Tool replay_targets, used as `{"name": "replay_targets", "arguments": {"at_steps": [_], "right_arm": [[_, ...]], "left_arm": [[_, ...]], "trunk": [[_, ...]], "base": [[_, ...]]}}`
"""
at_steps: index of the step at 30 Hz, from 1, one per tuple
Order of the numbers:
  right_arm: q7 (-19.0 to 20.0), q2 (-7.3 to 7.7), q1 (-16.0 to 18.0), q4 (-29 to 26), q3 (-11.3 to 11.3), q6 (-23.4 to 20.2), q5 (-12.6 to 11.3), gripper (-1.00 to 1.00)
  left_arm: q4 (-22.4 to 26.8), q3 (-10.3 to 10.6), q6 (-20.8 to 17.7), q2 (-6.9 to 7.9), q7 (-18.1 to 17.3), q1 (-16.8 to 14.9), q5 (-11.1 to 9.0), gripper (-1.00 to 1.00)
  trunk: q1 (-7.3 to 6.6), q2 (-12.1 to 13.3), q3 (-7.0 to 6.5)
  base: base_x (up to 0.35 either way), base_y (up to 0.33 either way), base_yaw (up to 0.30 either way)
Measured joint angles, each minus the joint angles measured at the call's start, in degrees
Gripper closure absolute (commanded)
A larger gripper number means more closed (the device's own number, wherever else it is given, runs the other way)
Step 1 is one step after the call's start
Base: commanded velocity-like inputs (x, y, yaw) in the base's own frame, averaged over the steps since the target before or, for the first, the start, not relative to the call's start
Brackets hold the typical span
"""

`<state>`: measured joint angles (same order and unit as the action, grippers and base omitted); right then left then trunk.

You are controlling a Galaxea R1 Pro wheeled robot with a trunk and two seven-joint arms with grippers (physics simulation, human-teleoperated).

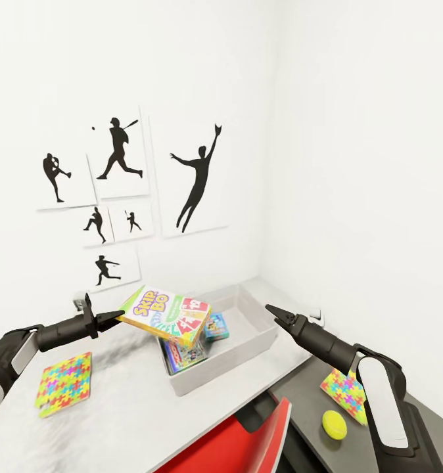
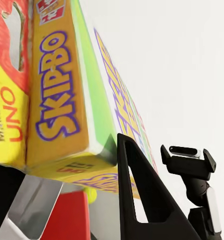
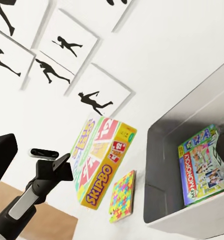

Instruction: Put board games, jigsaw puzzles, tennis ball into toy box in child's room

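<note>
From the head view, the left gripper [image 1: 119,316] grips the Skip-Bo game [image 1: 163,314] by its edge, over the near left rim of the toy box [image 1: 261,338], where two game boxes already lie. The right gripper [image 1: 272,310] hovers beside the toy box, apparently empty; whether it is parted is unclear.

The left wrist view shows the Skip-Bo game [image 2: 62,95] clamped.

The right wrist view shows a Monopoly box [image 3: 204,165] inside the toy box.

The drop-in step seems underway: next, carry it over the toy box and release.

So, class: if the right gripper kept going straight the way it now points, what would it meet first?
The right gripper points up-left over the toy box. Its line most likely meets the Skip-Bo box held by the left gripper, though depth is uncertain.
</note>
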<state>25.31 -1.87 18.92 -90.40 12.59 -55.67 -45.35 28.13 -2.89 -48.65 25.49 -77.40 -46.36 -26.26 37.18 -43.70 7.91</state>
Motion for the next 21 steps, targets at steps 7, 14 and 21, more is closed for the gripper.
{"name": "replay_targets", "arguments": {"at_steps": [7,14,21], "right_arm": [[0.01,0.00,0.00,-0.02,0.00,0.01,0.00,-1.00],[0.00,0.00,0.00,0.00,0.00,0.01,0.00,-1.00],[0.00,0.00,0.00,0.01,0.08,-0.02,0.00,-1.00]], "left_arm": [[0.01,-0.01,-0.01,0.00,-0.02,0.01,-0.03,1.00],[0.00,-0.01,-0.01,0.01,-0.02,0.00,-0.03,1.00],[0.00,-0.01,0.00,-0.01,-0.03,0.00,-0.02,1.00]], "trunk": [[0.01,-0.01,0.00],[0.00,0.00,0.00],[0.01,0.00,0.00]], "base": [[0.055,-0.062,0.000],[0.088,-0.041,0.000],[0.044,-0.002,0.000]]}}
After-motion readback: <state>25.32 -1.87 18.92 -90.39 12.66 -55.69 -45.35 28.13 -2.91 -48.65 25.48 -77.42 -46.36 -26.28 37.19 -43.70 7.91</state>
